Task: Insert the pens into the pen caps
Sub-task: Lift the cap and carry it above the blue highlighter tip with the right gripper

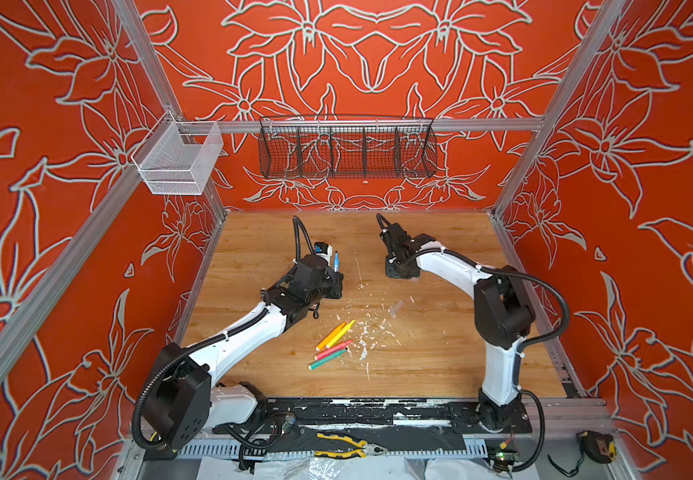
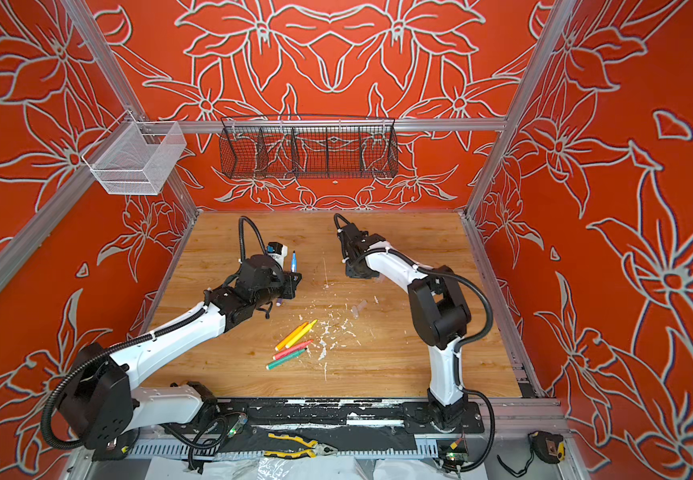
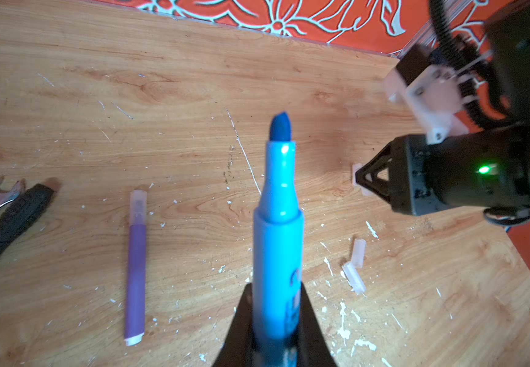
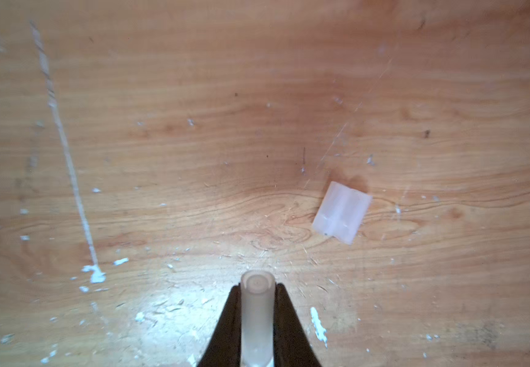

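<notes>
My left gripper (image 3: pixel 274 290) is shut on a blue pen (image 3: pixel 276 238) whose bare tip points up and away; both top views show this pen (image 1: pixel 336 262) (image 2: pixel 294 262) standing upright. Across from it, my right gripper (image 4: pixel 257 287) is shut on a translucent pen cap (image 4: pixel 256 317) close above the table. Two more caps (image 4: pixel 341 213) lie side by side near it. A purple pen (image 3: pixel 136 279) lies on the wood with a cap on it. Orange (image 1: pixel 330 336), yellow (image 1: pixel 344 330), pink-red (image 1: pixel 334 349) and green (image 1: pixel 328 359) pens lie together at the table's middle front.
White flecks (image 1: pixel 363 332) are scattered over the wooden table (image 1: pixel 440 365). A wrench and a black-handled tool lie by the purple pen. Yellow-handled pliers (image 1: pixel 349 449) lie at the front rail. A black wire basket (image 1: pixel 346 149) and a white mesh basket (image 1: pixel 178 160) hang above.
</notes>
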Available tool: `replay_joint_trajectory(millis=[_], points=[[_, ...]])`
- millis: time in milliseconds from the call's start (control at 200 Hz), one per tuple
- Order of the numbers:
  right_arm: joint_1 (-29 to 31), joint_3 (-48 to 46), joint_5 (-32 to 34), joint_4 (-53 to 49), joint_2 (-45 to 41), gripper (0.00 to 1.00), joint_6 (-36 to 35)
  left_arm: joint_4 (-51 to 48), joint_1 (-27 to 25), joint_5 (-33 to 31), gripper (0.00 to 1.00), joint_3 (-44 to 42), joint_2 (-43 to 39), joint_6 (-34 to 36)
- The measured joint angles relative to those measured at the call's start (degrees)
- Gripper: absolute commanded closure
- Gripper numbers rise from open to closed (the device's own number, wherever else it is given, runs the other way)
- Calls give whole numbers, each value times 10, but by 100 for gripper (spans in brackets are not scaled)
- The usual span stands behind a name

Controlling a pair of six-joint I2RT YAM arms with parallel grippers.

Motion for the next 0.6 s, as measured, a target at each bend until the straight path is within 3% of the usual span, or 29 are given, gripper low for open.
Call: replay_joint_trajectory(millis=[350, 475, 600], points=[[0, -22, 7, 66, -162, 96, 1, 21, -10, 82, 100, 6, 15, 19], [0, -83, -7, 116, -224, 97, 10, 32, -20, 100, 100, 12, 24, 32], [0, -210, -37, 227, -317, 95, 16, 40, -34, 111, 100, 16, 36, 44]])
